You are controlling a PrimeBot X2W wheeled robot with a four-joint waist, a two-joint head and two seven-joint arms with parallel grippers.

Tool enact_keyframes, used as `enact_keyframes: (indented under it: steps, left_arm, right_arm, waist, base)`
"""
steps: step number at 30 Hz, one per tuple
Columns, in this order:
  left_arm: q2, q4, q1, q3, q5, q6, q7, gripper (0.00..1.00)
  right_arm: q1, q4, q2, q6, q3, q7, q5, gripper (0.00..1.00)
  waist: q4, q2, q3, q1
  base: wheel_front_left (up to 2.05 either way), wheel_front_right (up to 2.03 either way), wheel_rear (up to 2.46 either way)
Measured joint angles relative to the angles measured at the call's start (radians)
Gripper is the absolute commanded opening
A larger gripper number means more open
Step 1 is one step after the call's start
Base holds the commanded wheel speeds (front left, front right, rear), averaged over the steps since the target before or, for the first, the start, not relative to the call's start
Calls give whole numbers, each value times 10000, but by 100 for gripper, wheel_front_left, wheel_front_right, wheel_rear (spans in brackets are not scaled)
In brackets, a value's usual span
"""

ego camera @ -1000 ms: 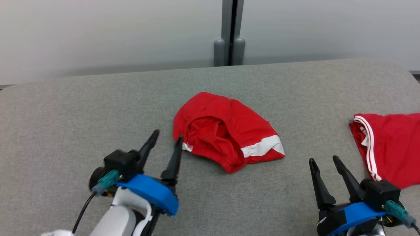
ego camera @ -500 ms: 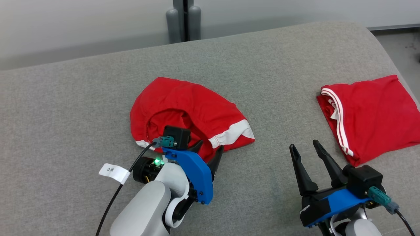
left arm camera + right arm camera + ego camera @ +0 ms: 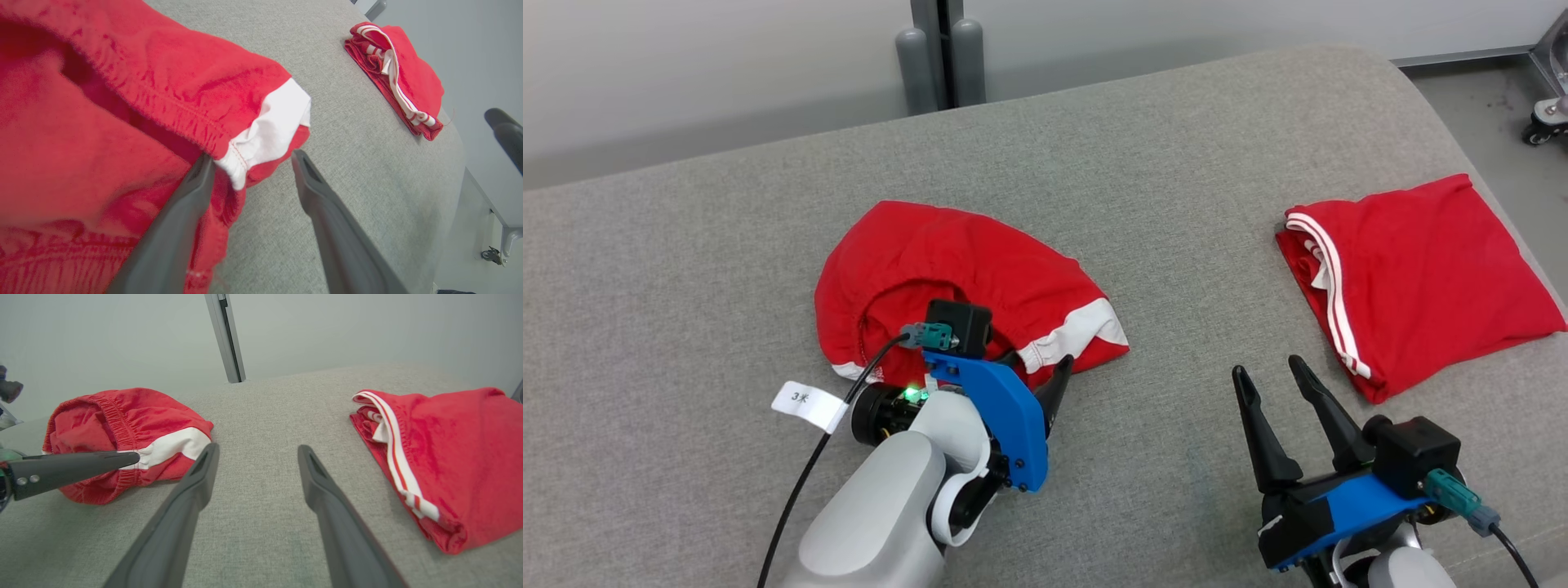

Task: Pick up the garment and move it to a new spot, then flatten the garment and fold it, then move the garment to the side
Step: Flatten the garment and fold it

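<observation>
A: Why is the left hand (image 3: 1037, 365) set so low at the near hem?
B: Its fingers are spread, one laid against the crumpled red garment (image 3: 947, 253) in the middle of the desk (image 3: 1176, 163) — a grip on the hem is probably being prepared.
A: And the right hand (image 3: 1267, 367)?
B: Spread too, nothing held, poised over bare desk. Farther right, a folded garment (image 3: 1421, 261) is parked aside.

You've got a grey fabric-topped counter (image 3: 1192, 147), rounded corner at 2 o'clock. Pale wall (image 3: 686, 65) behind it, grey upright post (image 3: 937, 49) at 11 o'clock. Grey floor (image 3: 1478, 90) at 2 o'clock, caster wheel (image 3: 1545, 122) at the edge. Soft, even light.
</observation>
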Motion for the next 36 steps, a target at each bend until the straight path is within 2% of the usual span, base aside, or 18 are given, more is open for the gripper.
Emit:
enact_keyframes:
  steps: [2,3,4,5,6,11,18,23,27,30,36]
  left_arm:
    - [-36,215,-119,-79,-29,-23,-31,78]
    - [-50,299,-187,-109,-27,-48,-140,56]
    - [-63,376,-267,-142,-25,-79,-215,44]
    - [-79,474,-353,-178,-25,-104,-290,16]
    - [-94,522,-409,-201,-25,-113,-405,0]
    - [-123,497,-786,-236,-58,-295,-1158,0]
    - [-155,-828,-2422,-98,-382,-598,-2232,0]
    - [-165,-1751,-3428,19,-1020,-654,-2217,0]
    - [-146,-2452,-3508,-232,-1427,-715,-2056,0]
    - [330,-2899,-2698,-771,-1593,-727,-1528,0]
    - [2403,-3160,-258,-1442,-1630,-621,-571,0]
  right_arm:
    - [-39,19,6,0,38,-25,13,100]
    - [-51,25,10,0,50,-25,17,100]
    - [-56,35,12,0,59,-27,27,100]
    - [-65,50,13,0,67,-33,29,100]
    - [-88,65,13,0,71,-48,31,100]
    - [-127,123,19,0,15,-82,73,100]
    - [-25,121,27,0,-176,-54,69,100]
    - [14,61,31,0,-198,12,38,100]
    - [53,10,36,0,-268,17,38,100]
    - [93,-50,38,0,-320,17,40,100]
    - [204,-198,44,0,-426,90,8,100]
  waist:
    - [-40,0,-10,0]
    - [-56,0,-13,0]
    - [-66,0,-13,-1]
    - [-71,0,-16,0]
    - [-74,0,-23,0]
    - [-51,0,-110,0]
    - [205,0,-367,-2]
    - [373,0,-511,-2]
    - [546,0,-546,-2]
    - [701,0,-521,-2]
    - [1091,0,-388,-2]
  base:
    - [0,0,0]
    - [0,0,0]
    - [0,0,0]
    - [0,0,0]
    - [0,0,0]
    - [0,0,0]
    - [0,0,0]
    - [0,0,0]
    - [0,0,0]
    - [0,0,0]
    - [0,0,0]
